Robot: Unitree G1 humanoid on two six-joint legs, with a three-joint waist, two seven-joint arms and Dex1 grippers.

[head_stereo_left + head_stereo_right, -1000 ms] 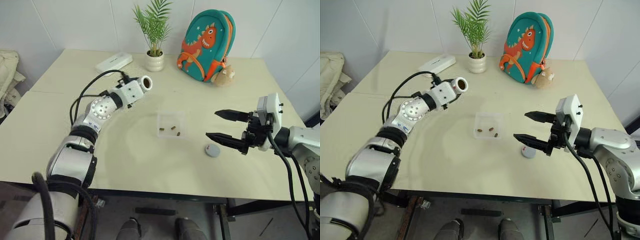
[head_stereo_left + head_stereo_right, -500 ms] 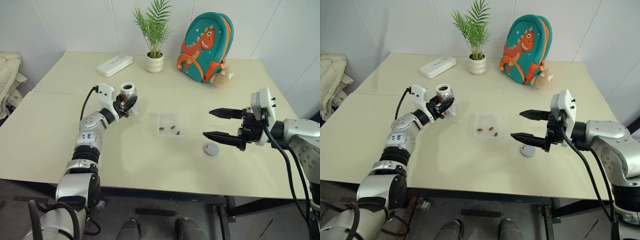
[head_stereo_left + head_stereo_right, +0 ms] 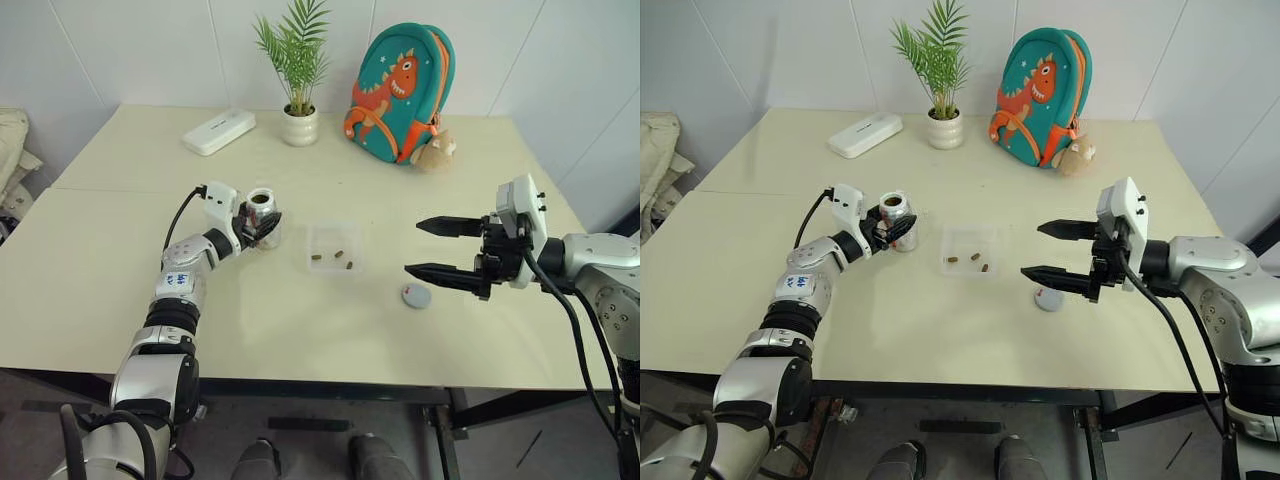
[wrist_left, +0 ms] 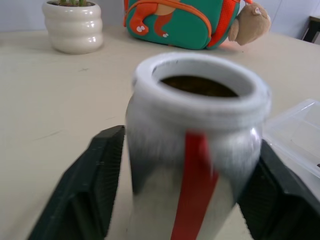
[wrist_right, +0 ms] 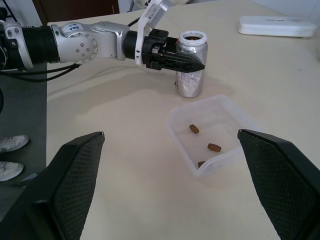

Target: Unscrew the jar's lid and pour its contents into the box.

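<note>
The jar (image 3: pixel 263 213), silver with a red stripe and an open mouth, stands upright on the table just left of the box (image 3: pixel 333 232). My left gripper (image 3: pixel 270 222) reaches in level from the left, open, with one finger on each side of the jar (image 4: pixel 195 165). Three dark-brown pellets (image 5: pixel 194 128), the contents, lie in the clear box (image 5: pixel 177 117). The grey lid (image 3: pixel 416 295) lies flat on the table to the right of the box. Above and just right of the lid, my right gripper (image 3: pixel 413 247) hovers open and holds nothing.
At the back of the table stand a white plant pot (image 3: pixel 299 125), a white flat case (image 3: pixel 218 131), a teal dinosaur backpack (image 3: pixel 400 90) and a small plush toy (image 3: pixel 432 152). Bare tabletop (image 3: pixel 300 320) runs between the box and the near edge.
My left arm brought the jar down, rolled it from lying sideways to upright, and set it on the table beside the box. The right gripper stayed in place.
</note>
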